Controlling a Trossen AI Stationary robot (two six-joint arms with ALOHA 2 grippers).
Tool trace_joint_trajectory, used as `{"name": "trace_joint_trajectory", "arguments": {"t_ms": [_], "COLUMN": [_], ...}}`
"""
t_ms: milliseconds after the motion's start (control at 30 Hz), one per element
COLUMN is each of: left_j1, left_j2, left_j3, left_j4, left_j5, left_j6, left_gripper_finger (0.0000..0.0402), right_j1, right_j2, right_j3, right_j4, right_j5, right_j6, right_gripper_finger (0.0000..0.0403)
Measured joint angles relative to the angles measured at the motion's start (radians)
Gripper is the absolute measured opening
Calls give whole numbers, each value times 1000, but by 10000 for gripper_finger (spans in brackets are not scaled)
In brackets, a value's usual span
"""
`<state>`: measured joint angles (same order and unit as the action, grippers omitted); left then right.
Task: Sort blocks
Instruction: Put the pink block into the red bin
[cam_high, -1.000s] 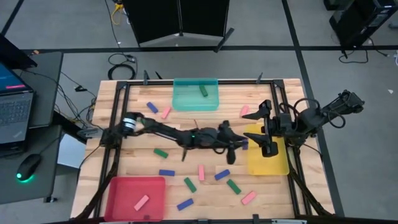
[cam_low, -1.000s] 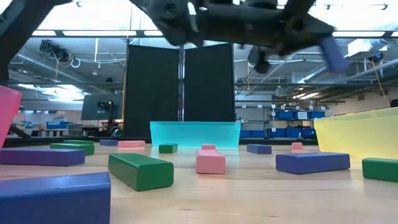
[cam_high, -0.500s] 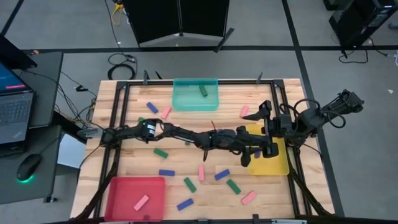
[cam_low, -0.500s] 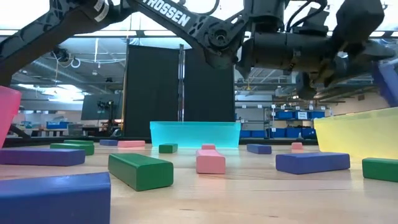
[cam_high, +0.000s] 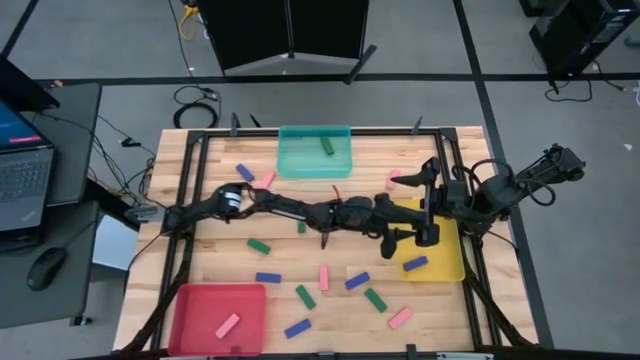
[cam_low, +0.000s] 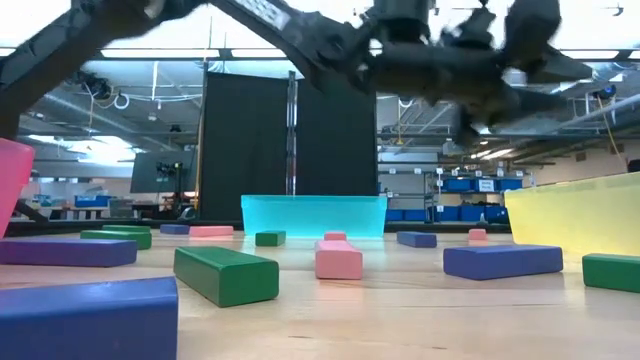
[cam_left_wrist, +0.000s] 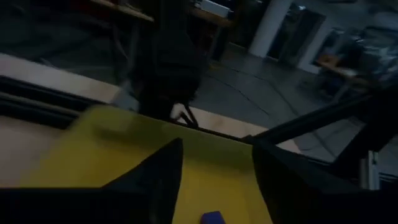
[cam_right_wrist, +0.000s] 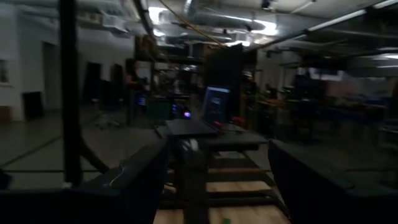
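Observation:
My left gripper reaches across the table and hangs open above the yellow tray. In the left wrist view my left gripper stands over a blue block that lies flat on the tray floor, also seen as the blue block from above. Loose pink, green and blue blocks lie on the wood, such as a pink one and a green one. My right gripper hangs open high above the tray's far left corner, touching nothing; its wrist view looks level across the table.
A teal tray at the far edge holds a green block. A red tray at the near left corner holds a pink block. A black frame borders the table. A laptop sits off the left side.
My left gripper has carried a blue block a little further over the yellow tray, and has let it go. The block now lies in the tray. My right arm has turned slightly.

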<state>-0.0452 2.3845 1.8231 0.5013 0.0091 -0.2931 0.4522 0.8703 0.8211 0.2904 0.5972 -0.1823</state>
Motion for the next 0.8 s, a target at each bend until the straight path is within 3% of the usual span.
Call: {"name": "trace_joint_trajectory", "arguments": {"t_ms": [133, 333, 400, 467, 600, 800], "left_j1": [3, 6, 1, -11, -41, -86], "left_j2": [-187, -522, -636, -745, -970, -1267], "left_j3": [-225, -631, -742, -845, -1018, -1166], "left_j4": [67, 162, 163, 161, 157, 2], "left_j5": [-94, -205, -252, -304, -421, -523], "left_j6": [63, 74, 78, 80, 80, 65], "left_gripper_finger": [160, 141, 141, 142, 142, 142], "right_j1": [-9, -93, -154, -228, -406, -601], "right_j2": [-2, -3, -3, -3, 31, 133], "right_j3": [0, 0, 0, 0, 0, 0], "right_j4": [-1, -102, -204, -324, -540, -667], "right_j5": [87, 494, 544, 505, 276, 56], "right_j6": [2, 116, 216, 351, 602, 731], "right_gripper_finger": [284, 279, 275, 272, 269, 268]}}
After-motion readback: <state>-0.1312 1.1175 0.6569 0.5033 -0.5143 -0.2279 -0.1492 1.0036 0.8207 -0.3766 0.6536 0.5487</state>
